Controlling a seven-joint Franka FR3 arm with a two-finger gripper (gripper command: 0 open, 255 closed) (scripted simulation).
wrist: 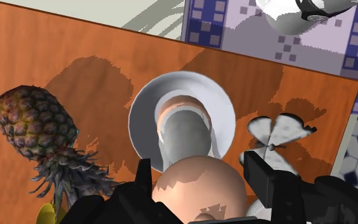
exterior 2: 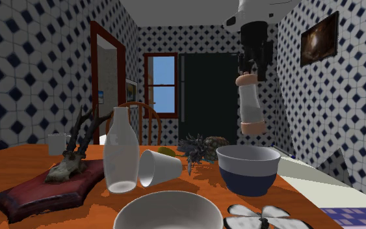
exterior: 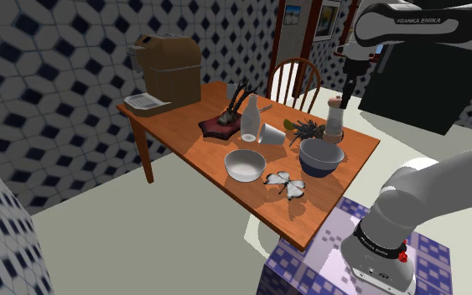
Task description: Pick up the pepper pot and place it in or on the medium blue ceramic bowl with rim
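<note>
- We saw the gripper (exterior 2: 251,70) closed on the pepper pot (exterior 2: 249,104). Its 2 fingers (wrist: 263,175) clasped the pot's rounded tan top, 1 on each side.
- The pot hung in the air, well clear of the table (exterior: 184,134). In the wrist view its base lined up over the white inside of the blue bowl (exterior 2: 248,170).
- In the second exterior view the pot sat above the bowl with open air between them, and it leaned slightly from top to base.
- We judged the pot stiff and fairly light, a tall narrow body with a pale middle and tan ends.
- Its smooth, curved top looked slippery to us, so a hold that high could let it swing or slide. A grip lower down on the straight body seemed the steadier choice.
- We took the bowl to be hard and chip-prone, so the descent called for a slow lowering and a late release.
- A tall pot in a rounded bowl would probably tip against the wall and not stand.
- The pineapple (wrist: 34,124) lay just beside the bowl, and the white bowl (exterior: 245,165) sat near it on the shoulder view's left.
</note>
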